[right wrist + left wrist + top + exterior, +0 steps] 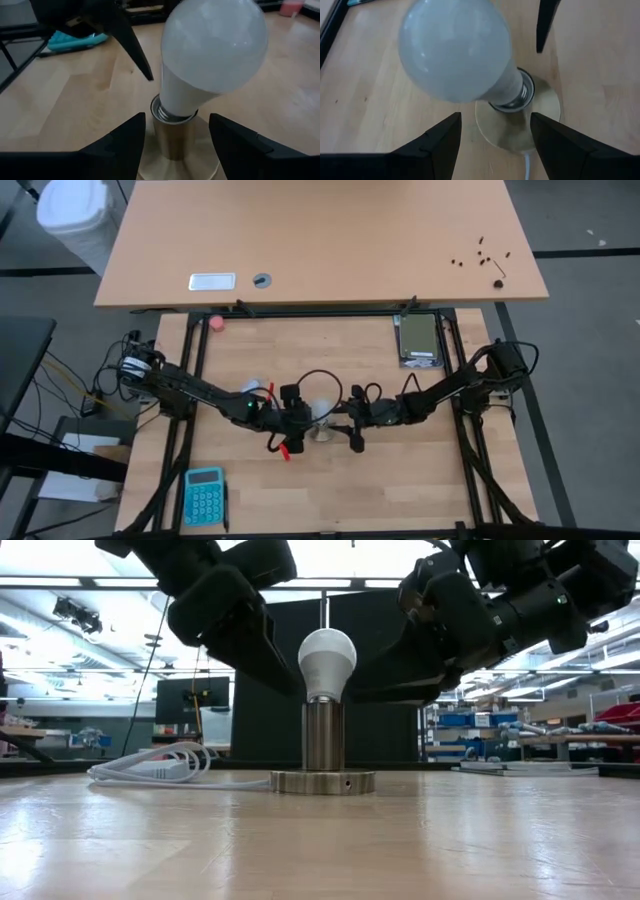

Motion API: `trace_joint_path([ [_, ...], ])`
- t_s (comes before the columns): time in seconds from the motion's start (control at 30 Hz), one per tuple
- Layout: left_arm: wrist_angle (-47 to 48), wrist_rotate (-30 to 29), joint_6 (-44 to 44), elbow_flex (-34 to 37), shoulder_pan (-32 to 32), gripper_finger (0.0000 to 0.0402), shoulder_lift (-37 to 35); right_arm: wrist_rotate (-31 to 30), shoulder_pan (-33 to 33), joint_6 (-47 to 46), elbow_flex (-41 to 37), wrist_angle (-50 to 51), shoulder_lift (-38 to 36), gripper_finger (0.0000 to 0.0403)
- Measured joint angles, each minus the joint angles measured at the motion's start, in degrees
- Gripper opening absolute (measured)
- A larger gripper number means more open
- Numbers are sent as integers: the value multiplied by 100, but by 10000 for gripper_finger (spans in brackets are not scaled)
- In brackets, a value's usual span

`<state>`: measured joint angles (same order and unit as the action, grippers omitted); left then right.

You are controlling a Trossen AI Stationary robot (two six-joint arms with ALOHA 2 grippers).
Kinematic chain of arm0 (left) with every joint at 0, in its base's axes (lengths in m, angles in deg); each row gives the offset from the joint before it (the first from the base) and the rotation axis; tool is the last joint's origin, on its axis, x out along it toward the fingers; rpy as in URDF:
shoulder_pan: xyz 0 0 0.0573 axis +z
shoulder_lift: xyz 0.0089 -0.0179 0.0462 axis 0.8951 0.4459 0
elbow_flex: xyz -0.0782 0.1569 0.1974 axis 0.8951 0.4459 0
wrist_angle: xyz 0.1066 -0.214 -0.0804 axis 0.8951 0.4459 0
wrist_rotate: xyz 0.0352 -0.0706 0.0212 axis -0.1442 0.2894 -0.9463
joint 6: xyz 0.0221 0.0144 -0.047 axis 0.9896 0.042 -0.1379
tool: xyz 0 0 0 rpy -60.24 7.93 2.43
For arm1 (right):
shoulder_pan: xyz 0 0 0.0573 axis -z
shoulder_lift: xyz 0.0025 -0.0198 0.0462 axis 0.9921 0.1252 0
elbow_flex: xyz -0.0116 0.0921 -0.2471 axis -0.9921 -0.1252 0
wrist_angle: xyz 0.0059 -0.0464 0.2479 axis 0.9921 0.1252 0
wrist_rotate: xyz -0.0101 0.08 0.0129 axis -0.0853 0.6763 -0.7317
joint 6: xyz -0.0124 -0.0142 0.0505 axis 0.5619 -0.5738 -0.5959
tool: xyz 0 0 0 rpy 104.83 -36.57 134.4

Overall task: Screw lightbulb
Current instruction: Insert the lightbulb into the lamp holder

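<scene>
Left gripper (303, 420): just left of the bulb, fingers parted, holding nothing. Lightbulb (327, 662): upright at table centre, screw base seated in the metal socket (323, 736) on its round base, white cord (150, 766) trailing left. Right gripper (345, 423): just right of the bulb, fingers spread, nothing gripped.

Frosted matt lightbulb (327, 658) – brushed metal socket (323, 736) (glossy base), pale wood table (320, 840)
</scene>
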<state>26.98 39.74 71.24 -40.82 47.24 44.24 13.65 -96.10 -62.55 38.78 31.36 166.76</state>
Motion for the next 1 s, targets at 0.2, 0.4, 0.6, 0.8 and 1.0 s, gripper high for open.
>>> trace_joint_path([
  [0.2,102,19,-1,1,1,243,-56,245,153,7,-2,84,-21,231],
  [0.4,-137,118,2,171,15,243,-168,760,355,15,-5,134,-25,231],
  [0.6,-1408,207,-486,1147,-143,237,-196,739,289,14,-65,133,-25,231],
  [0.8,-3184,100,-631,1885,-223,237,-98,695,289,-7,-66,87,-26,231],
  [1.0,-4064,-212,-954,2292,-219,248,35,614,287,-9,-66,68,-29,231],
])
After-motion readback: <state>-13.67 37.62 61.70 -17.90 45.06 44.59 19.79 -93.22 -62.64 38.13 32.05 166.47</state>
